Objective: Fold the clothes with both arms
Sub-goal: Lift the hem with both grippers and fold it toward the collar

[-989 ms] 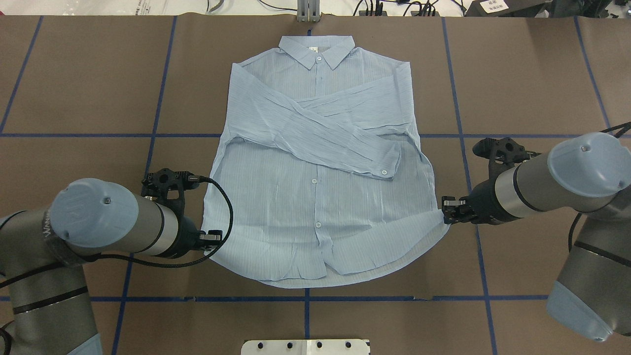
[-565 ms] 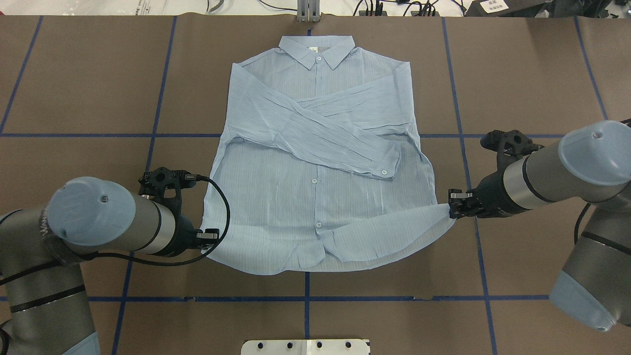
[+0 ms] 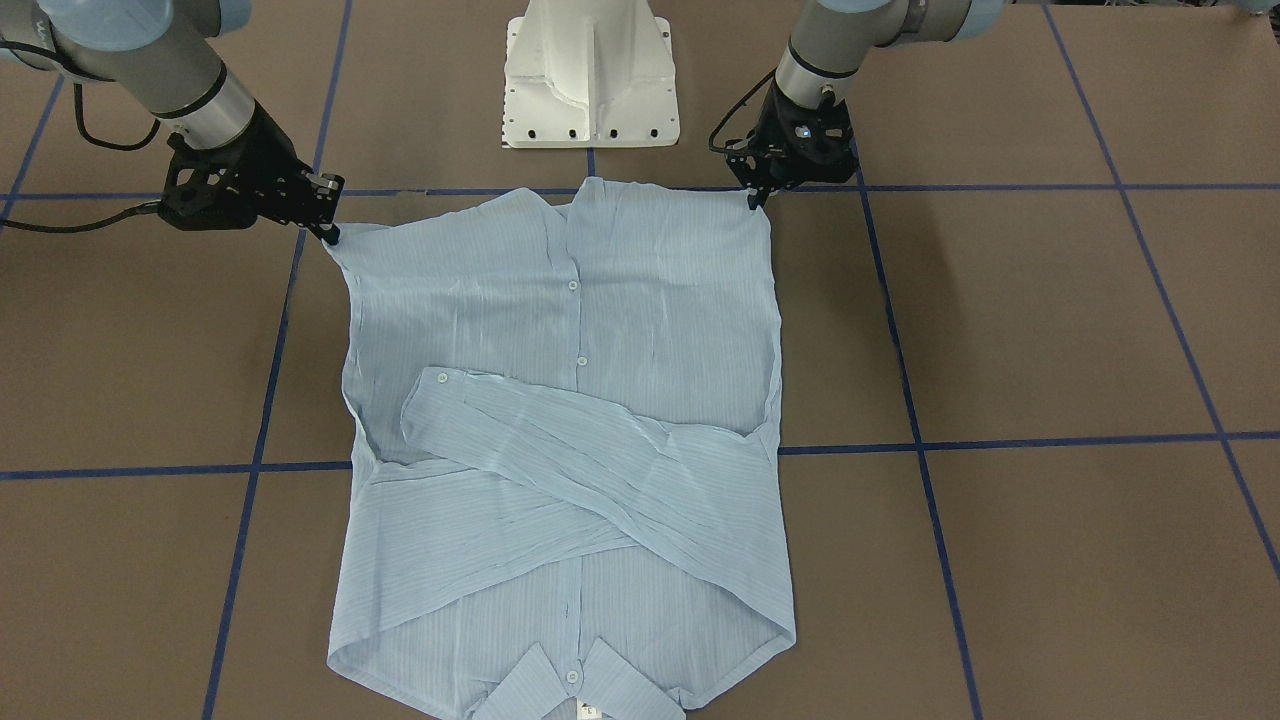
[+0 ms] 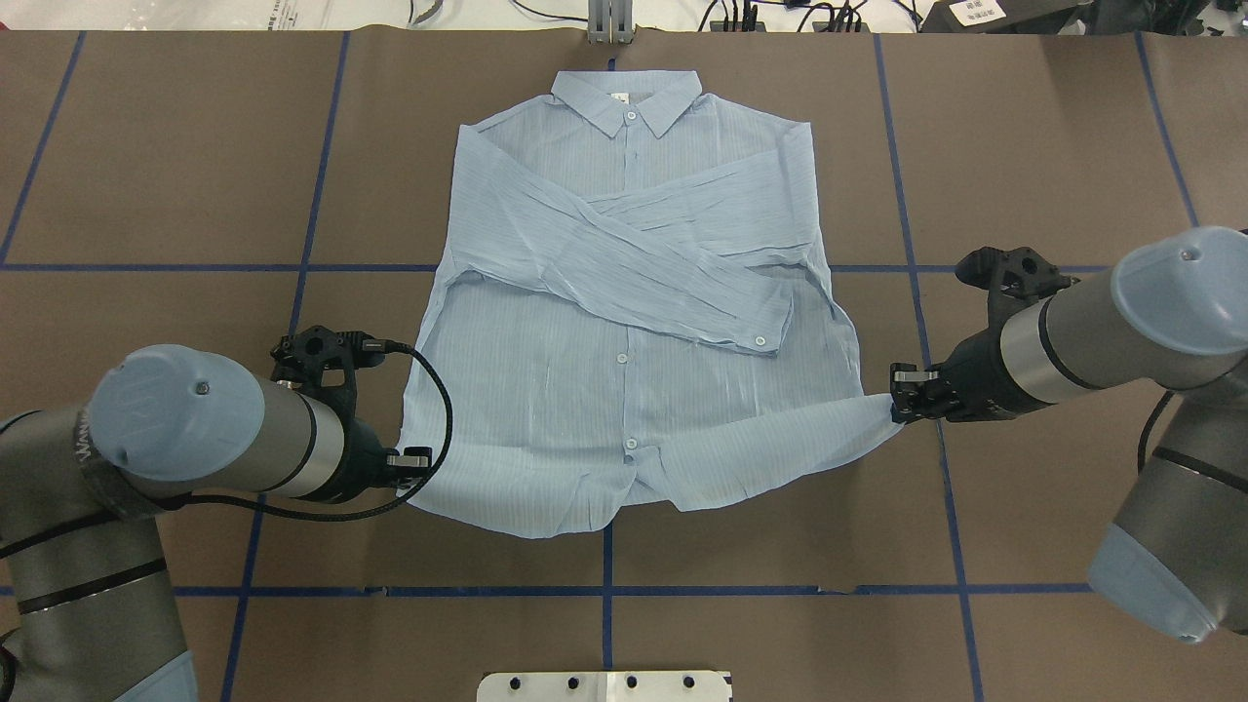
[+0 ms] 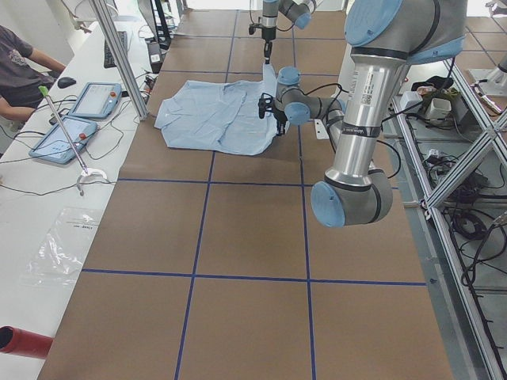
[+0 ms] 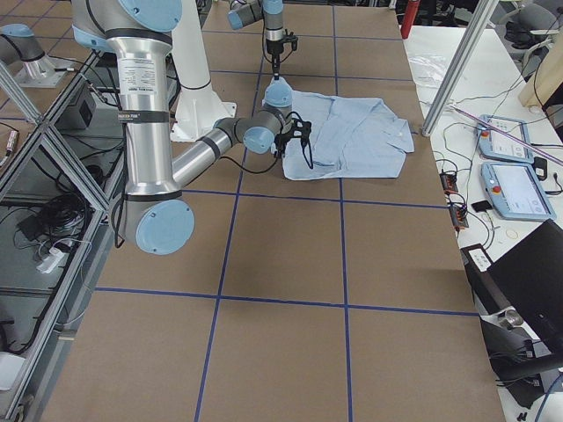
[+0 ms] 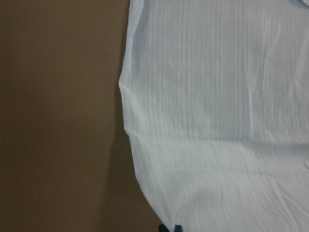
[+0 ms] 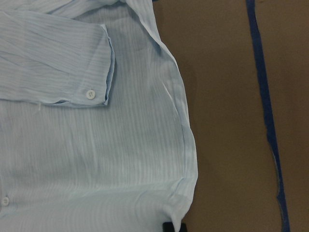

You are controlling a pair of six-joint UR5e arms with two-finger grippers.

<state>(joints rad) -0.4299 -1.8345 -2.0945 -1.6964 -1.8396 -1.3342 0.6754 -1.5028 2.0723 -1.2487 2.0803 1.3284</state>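
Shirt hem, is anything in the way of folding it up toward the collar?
Nothing visible. The left gripper and right gripper each hold a hem corner of the shirt; only its own crossed sleeves lie between hem and collar.

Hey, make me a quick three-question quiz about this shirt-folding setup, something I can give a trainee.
1. True or false: the shirt lies button side up with both sleeves crossed over its front.
2. Which part of the shirt does the right gripper pinch? A) a shoulder B) a corner of the bottom hem C) a cuff
3. Short answer: in the overhead view, is the collar at the top or the bottom of the shirt?

Key: 1 true; 2 B; 3 top.
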